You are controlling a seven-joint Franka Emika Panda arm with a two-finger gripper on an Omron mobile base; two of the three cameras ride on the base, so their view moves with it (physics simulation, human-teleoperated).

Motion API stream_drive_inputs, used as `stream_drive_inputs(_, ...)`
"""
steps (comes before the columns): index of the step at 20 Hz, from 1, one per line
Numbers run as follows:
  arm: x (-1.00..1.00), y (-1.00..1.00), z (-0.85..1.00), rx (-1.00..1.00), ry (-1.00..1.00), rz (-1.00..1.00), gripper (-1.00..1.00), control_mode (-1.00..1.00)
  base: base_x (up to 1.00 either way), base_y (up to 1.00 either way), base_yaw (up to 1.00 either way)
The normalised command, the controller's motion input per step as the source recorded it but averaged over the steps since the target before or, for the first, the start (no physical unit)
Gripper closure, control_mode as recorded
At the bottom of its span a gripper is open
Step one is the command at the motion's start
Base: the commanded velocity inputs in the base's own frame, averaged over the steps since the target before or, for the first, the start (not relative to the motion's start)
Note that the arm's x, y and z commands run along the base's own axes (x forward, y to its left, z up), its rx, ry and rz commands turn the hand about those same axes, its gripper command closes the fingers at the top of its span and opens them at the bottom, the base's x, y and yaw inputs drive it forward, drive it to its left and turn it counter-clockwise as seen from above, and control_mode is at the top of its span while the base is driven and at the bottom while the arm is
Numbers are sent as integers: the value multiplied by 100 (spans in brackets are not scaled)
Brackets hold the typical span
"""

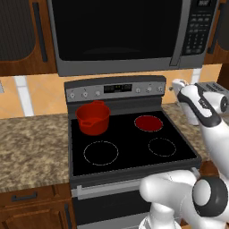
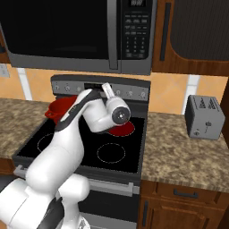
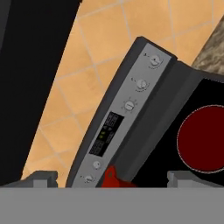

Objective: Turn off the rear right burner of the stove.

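Hand view has the gripper [image 3: 112, 178] released, fingertips apart, facing the stove [image 1: 134, 152] panel. Rear right burner [image 1: 148, 123] glows red at the far right. Three alike knobs [image 3: 141, 84] sit close together; picking the wrong one could leave it on.

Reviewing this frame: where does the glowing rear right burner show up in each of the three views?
Left base view: rear right burner, right of centre, glowing red on the stove.
Right base view: a red disc just right of centre, partly behind the arm.
Hand view: dark red disc at the right edge.
Shared landmark: the control panel just behind it.
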Motion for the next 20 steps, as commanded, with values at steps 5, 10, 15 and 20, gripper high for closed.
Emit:
stream_drive_inputs(5,47,12,-17,0,0,0,-100,-100,0,0,0)
stream_drive_inputs(10,54,2,-11,1,0,0,-100,-100,0,0,0)
stream_drive_inputs(15,38,0,-20,0,0,0,-100,-100,0,0,0)
stream_drive_inputs(20,30,0,-16,1,0,0,-100,-100,0,0,0)
